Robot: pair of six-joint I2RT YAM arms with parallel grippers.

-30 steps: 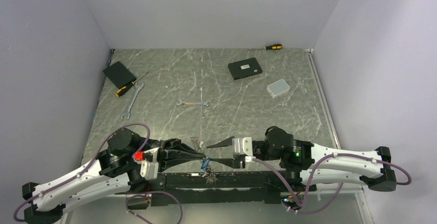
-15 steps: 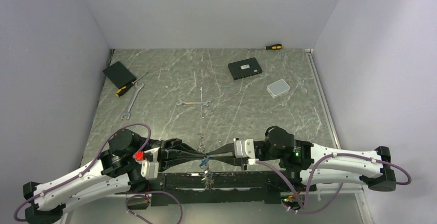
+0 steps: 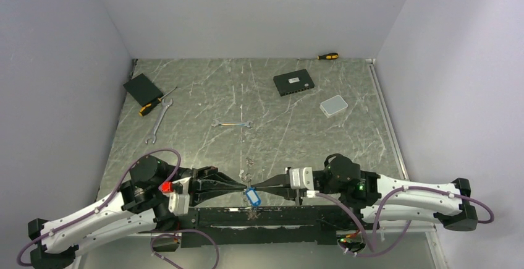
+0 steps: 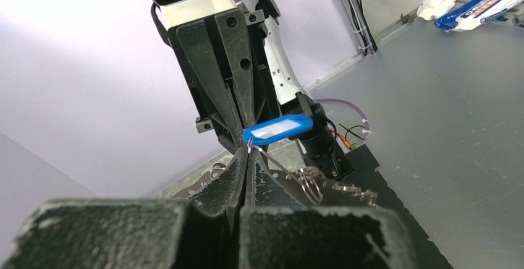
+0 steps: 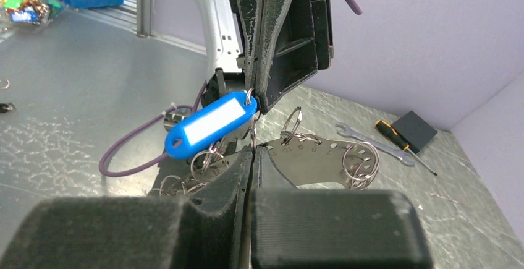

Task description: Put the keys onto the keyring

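My left gripper and right gripper meet tip to tip at the table's near edge, both shut. Between them they pinch a thin silvery wire loop, part of the keyring. A blue plastic key tag hangs from that wire; it also shows in the left wrist view and the right wrist view. In the left wrist view my left gripper faces the right fingers. Small silver rings hang further along the wire. Key blades are too small to tell.
A flat metal plate with numbered holes and split rings lies under the grippers. Two spanners, two screwdrivers, black boxes and a white case lie further back.
My right gripper has shut next to the left fingertips. The blue tag has dropped to hang just below the two tips. The left arm has barely moved.
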